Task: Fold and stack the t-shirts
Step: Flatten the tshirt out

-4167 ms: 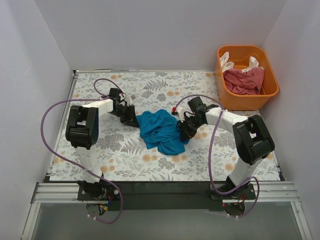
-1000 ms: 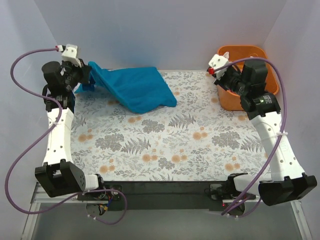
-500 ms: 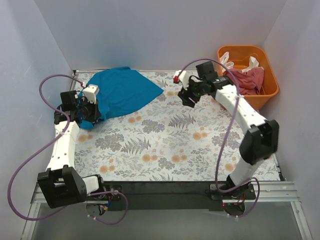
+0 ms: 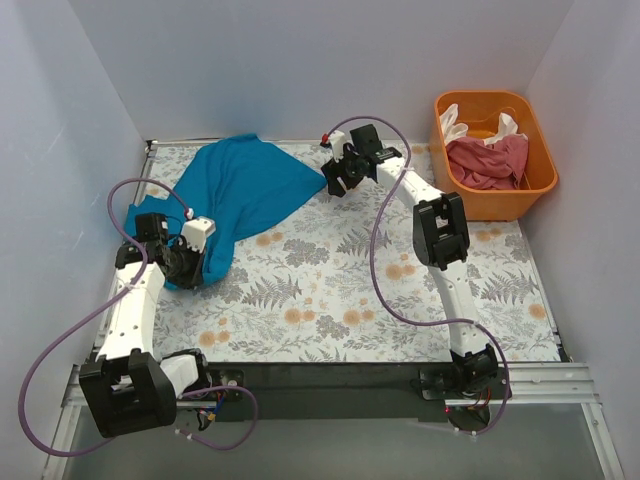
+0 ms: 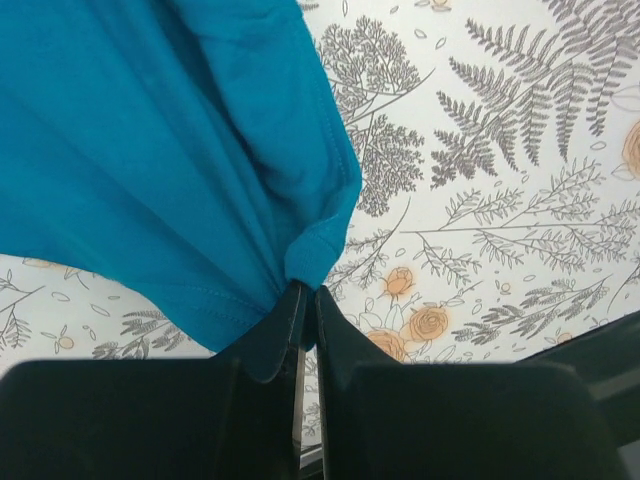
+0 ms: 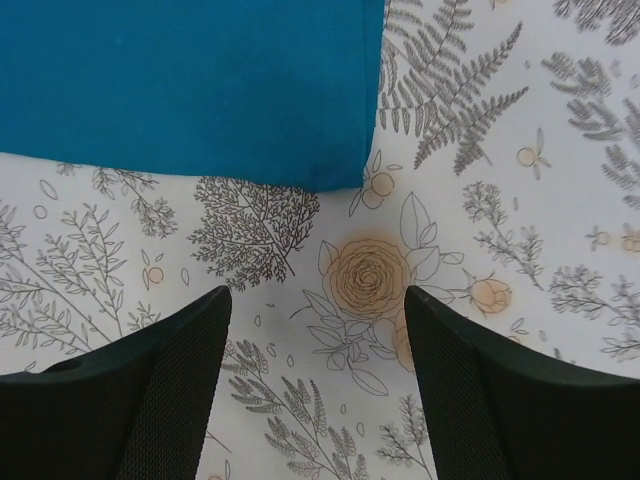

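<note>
The teal t-shirt [image 4: 245,185] lies spread over the floral tabletop's [image 4: 400,290] far-left corner. It looks like limp, light cloth, likely best taken at its hems. The left end effector [image 5: 308,300], arm bent low, is clamped on a bunched edge; the right end effector [image 6: 312,300], arm stretched far forward, hovers spread apart by the shirt's right corner.

Lab test booth: white walls [image 4: 320,60] enclose a floral tabletop [image 4: 350,285].

Teal t-shirt [image 4: 245,185] spread far left, pink t-shirt [image 4: 488,162], cream t-shirt [image 4: 452,125] bunched in tub [image 4: 500,205]
</note>
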Robot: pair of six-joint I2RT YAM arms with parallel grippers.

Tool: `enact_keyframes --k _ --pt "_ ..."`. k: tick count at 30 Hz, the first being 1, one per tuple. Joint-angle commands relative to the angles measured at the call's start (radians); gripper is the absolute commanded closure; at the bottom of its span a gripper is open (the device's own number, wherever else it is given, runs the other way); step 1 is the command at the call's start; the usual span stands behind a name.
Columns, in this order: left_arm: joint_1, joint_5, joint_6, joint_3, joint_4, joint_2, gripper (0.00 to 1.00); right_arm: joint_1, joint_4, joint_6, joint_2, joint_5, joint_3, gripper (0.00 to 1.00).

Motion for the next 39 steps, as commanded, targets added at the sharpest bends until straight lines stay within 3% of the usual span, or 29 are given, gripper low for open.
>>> enact_keyframes --k 1,5,12,15,22,30,32,34,39 --pt "0.005 -0.038 0.036 0.014 -0.065 -0.015 1.00 0.013 0.258 0.119 -0.018 0.021 -0.041 0.25" --pt "0.005 -0.042 0.033 0.043 -0.083 0.014 1.00 0.019 0.309 0.205 0.068 0.060 0.041 0.25" --pt "0.003 -0.059 0.041 0.039 -0.091 0.021 1.00 0.028 0.425 0.296 0.104 0.081 -0.005 0.33" --pt "0.005 -0.062 0.038 0.046 -0.088 0.025 1.00 0.033 0.424 0.305 0.125 0.074 -0.007 0.40" --pt "0.003 -0.053 0.024 0.077 -0.078 0.062 1.00 0.043 0.352 0.266 0.111 0.075 -0.027 0.43" --pt "0.005 -0.064 0.022 0.134 -0.075 0.090 1.00 0.053 0.148 0.246 0.150 0.130 0.035 0.62" --pt "0.005 -0.067 0.021 0.135 -0.077 0.083 1.00 0.056 0.133 0.220 0.136 0.144 0.001 0.76" --pt "0.003 -0.068 0.018 0.125 -0.072 0.071 1.00 0.056 0.113 0.203 0.112 0.161 -0.043 0.98" --pt "0.005 -0.010 -0.031 0.090 -0.011 0.059 1.00 0.007 0.051 0.144 -0.075 0.169 -0.161 0.99"
